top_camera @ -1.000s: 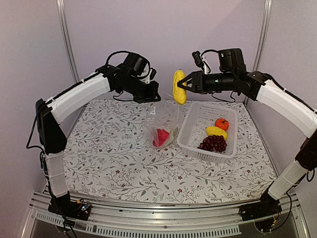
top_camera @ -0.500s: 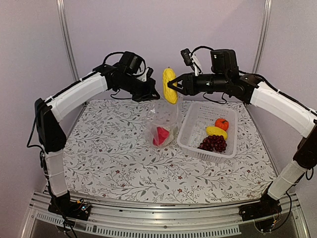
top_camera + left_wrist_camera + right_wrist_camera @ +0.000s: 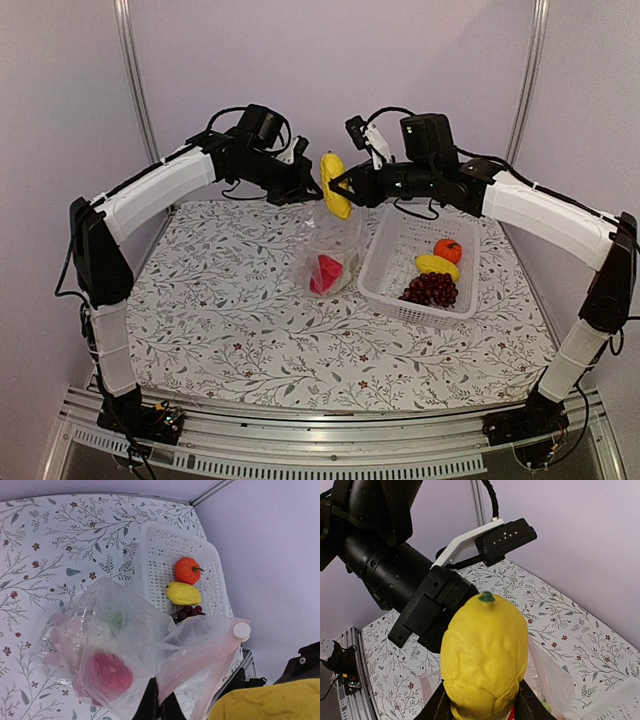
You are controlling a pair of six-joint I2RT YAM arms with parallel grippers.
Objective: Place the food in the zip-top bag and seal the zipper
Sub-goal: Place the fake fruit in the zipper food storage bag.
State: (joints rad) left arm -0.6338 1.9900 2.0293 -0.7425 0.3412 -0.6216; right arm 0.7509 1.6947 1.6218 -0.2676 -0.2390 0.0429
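Note:
My left gripper (image 3: 308,190) is shut on the mouth edge of the clear zip-top bag (image 3: 335,250) and holds it up; its fingertips (image 3: 151,705) pinch the pink-tinted zip strip (image 3: 200,655), which has a white slider (image 3: 241,630) at its end. A red pepper (image 3: 326,272) lies inside the bag, also seen in the left wrist view (image 3: 105,672). My right gripper (image 3: 342,190) is shut on a long yellow fruit (image 3: 335,184) just above the bag's mouth, next to the left gripper; it fills the right wrist view (image 3: 485,655).
A white perforated basket (image 3: 395,255) stands right of the bag. It holds an orange fruit (image 3: 447,249), a yellow piece (image 3: 436,265) and a dark grape bunch (image 3: 430,290). The floral table cloth (image 3: 220,320) extends left and forward.
My right gripper has carried the yellow fruit leftward and slightly down, from just right of the bag's mouth to just above it. The left gripper has stayed holding the bag.

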